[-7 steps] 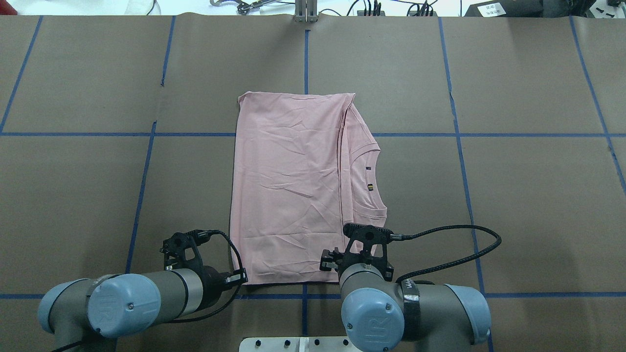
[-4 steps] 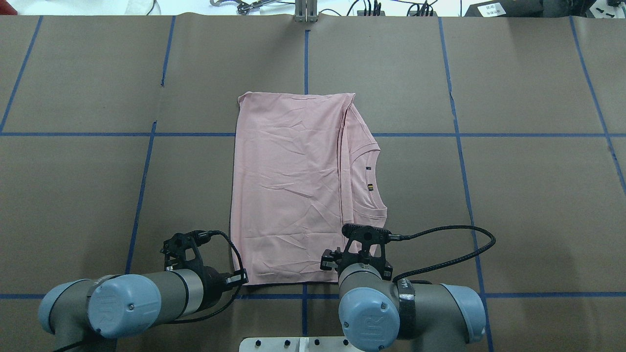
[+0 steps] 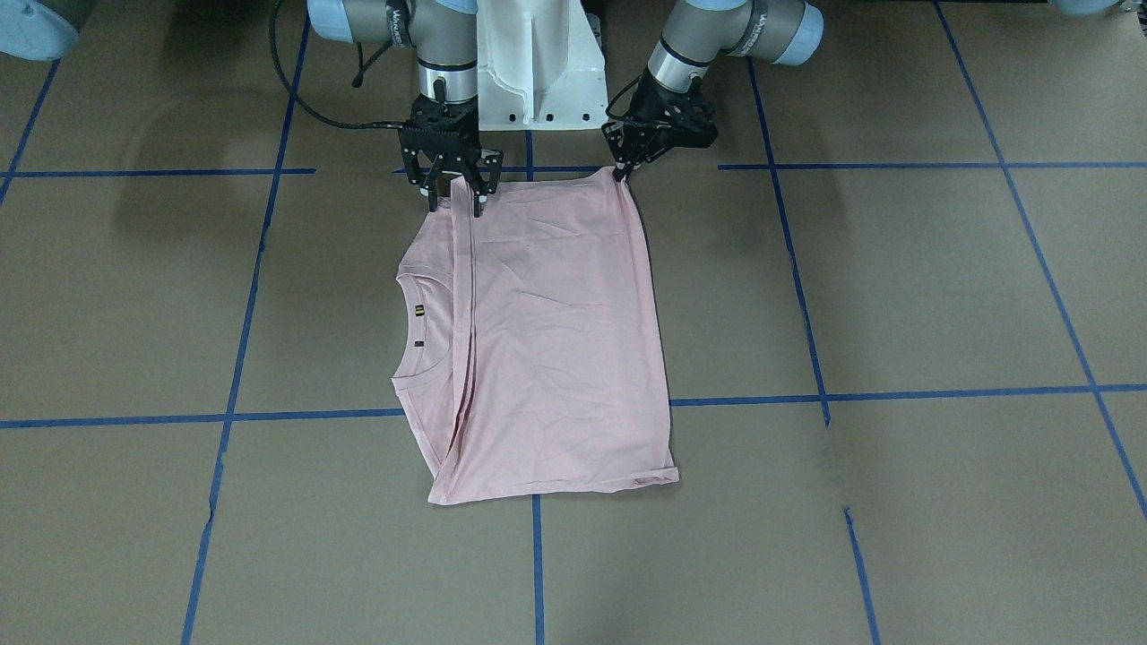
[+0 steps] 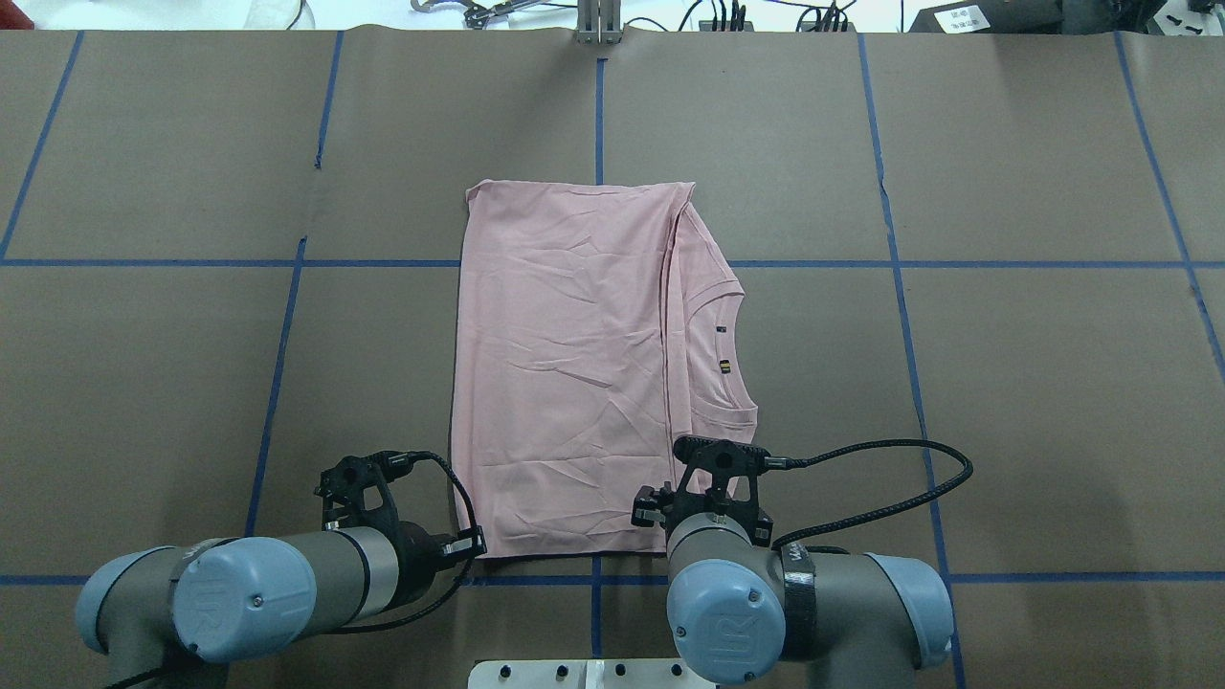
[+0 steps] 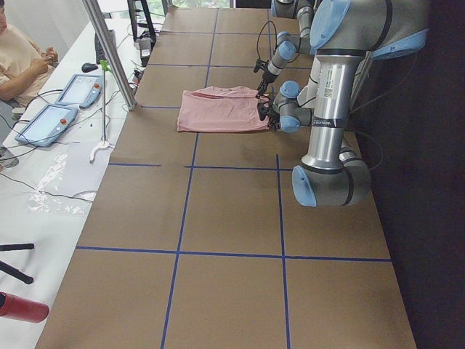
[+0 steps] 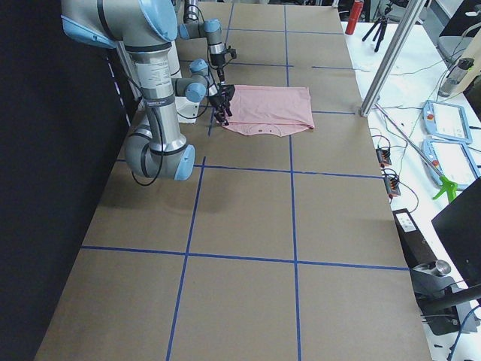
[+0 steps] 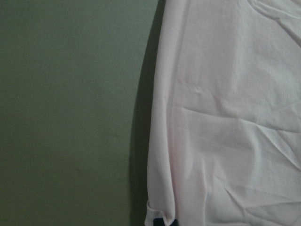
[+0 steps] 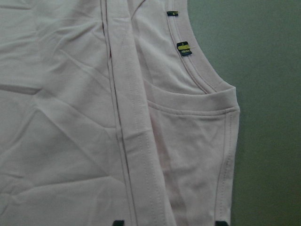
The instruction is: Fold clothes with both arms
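Down low with the left gripper (image 5: 265, 115) at the near corner of the pink T-shirt (image 5: 218, 110). Just beyond it, the right gripper (image 5: 259, 90) on that same edge. Farther out past the cloth: pole (image 5: 109, 51), tablets (image 5: 45, 122), seated person (image 5: 22, 62).

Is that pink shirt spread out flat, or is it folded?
Folded. The T-shirt lies as a narrow rectangle, no sleeves showing, with a hemmed edge doubled over its body beside the neckline.

Overhead and front cameras face each other across the T-shirt (image 4: 565, 364); wrist cameras close.
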Controlling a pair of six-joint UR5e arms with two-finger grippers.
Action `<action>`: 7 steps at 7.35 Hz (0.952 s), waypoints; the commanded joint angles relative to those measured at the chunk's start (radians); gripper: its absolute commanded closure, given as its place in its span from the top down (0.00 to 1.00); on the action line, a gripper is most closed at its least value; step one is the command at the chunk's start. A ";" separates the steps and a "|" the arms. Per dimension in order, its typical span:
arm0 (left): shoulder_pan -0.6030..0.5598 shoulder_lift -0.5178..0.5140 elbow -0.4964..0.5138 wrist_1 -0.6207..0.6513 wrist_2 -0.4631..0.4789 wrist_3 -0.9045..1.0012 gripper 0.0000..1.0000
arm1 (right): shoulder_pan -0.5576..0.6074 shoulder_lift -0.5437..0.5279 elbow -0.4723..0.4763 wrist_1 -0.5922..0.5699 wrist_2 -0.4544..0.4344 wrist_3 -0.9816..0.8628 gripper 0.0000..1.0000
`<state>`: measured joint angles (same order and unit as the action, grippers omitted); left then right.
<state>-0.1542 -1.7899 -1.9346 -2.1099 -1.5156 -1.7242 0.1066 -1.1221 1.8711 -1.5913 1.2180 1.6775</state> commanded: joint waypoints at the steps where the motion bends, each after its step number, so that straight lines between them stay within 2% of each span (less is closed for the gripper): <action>1: -0.001 0.000 0.000 -0.001 0.002 0.002 0.00 | -0.001 -0.004 -0.001 0.001 0.000 0.005 0.71; 7: 0.001 0.000 0.000 -0.001 0.000 0.000 0.00 | -0.001 -0.015 -0.001 0.002 0.000 0.010 0.66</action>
<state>-0.1536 -1.7901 -1.9344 -2.1107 -1.5156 -1.7230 0.1058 -1.1311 1.8699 -1.5904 1.2180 1.6870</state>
